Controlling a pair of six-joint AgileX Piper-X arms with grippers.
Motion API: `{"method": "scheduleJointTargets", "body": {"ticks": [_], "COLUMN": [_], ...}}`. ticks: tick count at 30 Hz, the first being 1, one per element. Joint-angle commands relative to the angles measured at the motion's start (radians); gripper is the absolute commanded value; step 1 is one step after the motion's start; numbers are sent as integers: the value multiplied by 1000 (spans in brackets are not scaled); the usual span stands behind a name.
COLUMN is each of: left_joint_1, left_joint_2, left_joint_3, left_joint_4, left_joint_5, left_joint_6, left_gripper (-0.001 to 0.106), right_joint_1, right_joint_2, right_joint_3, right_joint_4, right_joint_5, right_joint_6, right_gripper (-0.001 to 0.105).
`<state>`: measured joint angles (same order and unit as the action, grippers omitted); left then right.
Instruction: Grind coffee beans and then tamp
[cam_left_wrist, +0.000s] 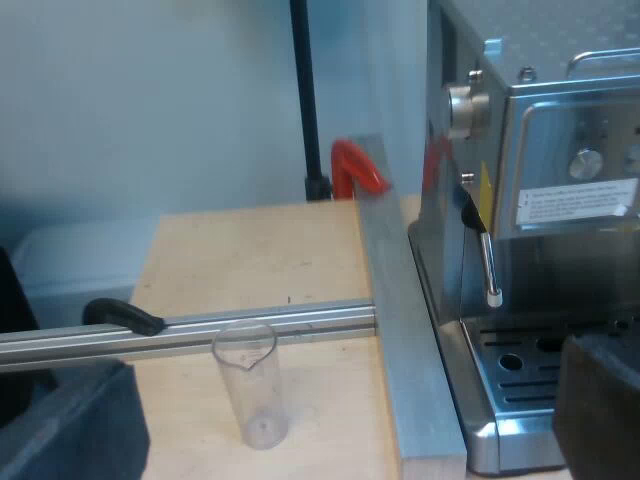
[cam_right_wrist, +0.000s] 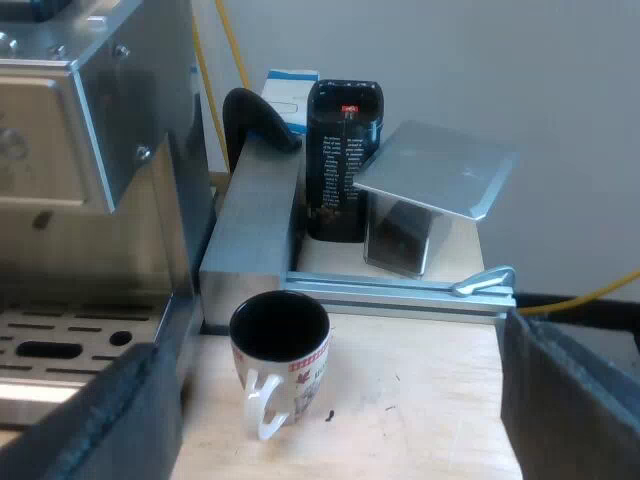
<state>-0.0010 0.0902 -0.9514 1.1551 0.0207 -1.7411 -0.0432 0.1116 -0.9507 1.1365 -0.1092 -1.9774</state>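
Note:
A clear measuring glass (cam_left_wrist: 255, 385) stands upright on the wooden board, just in front of an aluminium rail (cam_left_wrist: 250, 328). My left gripper (cam_left_wrist: 335, 405) is open above the board, its fingers (cam_left_wrist: 70, 420) spread wide, with the glass and the espresso machine's corner between them. The espresso machine (cam_left_wrist: 540, 150) shows its steel side, a round knob, a steam wand (cam_left_wrist: 487, 262) and the drip tray (cam_left_wrist: 520, 365). A white mug (cam_right_wrist: 280, 352) with a red pattern stands beside the espresso machine (cam_right_wrist: 90, 130), handle towards me. My right gripper (cam_right_wrist: 335, 415) is open above the mug and holds nothing.
A thick aluminium bar (cam_left_wrist: 400, 330) runs along the machine's base. A red clamp (cam_left_wrist: 355, 170) and a black pole (cam_left_wrist: 305, 100) stand past the board. Beyond the mug are a metal block (cam_right_wrist: 255, 225), a black bag (cam_right_wrist: 343, 160), a tilted metal plate on a stand (cam_right_wrist: 435, 170) and a rail (cam_right_wrist: 400, 292).

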Motion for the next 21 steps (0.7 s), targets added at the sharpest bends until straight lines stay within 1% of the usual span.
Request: {"method": "scheduleJointTargets", "body": {"ticks": [1,2,4,5,6,7,9,10,14,16,17,18,20,21], "left_joint_1": [-4,-4,-4,-4,-4,0,1,1,2,1,1,1,1,1], "left_joint_2": [-117,-140,-215,-228,-254,-245,-235,-242,-246,-246,-246,-246,-246,-246], "left_joint_3": [21,23,26,26,21,2,0,0,0,9,14,27,48,76], "left_joint_4": [78,97,177,194,262,342,389,386,314,243,215,158,85,6], "left_joint_5": [-21,-21,-21,-21,-21,-21,-21,-21,-21,-21,-21,-21,-21,-21], "left_joint_6": [-5,-5,-5,-5,-5,-5,-5,-5,-29,-59,-59,-59,-59,-59], "left_gripper": [84,84,84,84,84,84,84,84,84,84,84,84,84,84], "right_joint_1": [1,1,1,1,1,1,1,2,2,2,2,2,2,2], "right_joint_2": [-66,-74,-123,-135,-159,-172,-166,-162,-168,-168,-168,-168,-166,-166], "right_joint_3": [14,18,37,41,54,66,70,81,112,133,145,158,179,198], "right_joint_4": [53,69,133,147,170,183,235,246,204,132,94,45,-41,-87], "right_joint_5": [-2,-2,-2,-2,-2,-2,-4,-16,-55,-55,-55,-55,-55,-55], "right_joint_6": [-17,-17,-17,-17,-17,-17,-15,-8,32,55,61,72,75,75], "right_gripper": [69,69,69,69,69,69,69,69,69,69,69,69,69,69]}}
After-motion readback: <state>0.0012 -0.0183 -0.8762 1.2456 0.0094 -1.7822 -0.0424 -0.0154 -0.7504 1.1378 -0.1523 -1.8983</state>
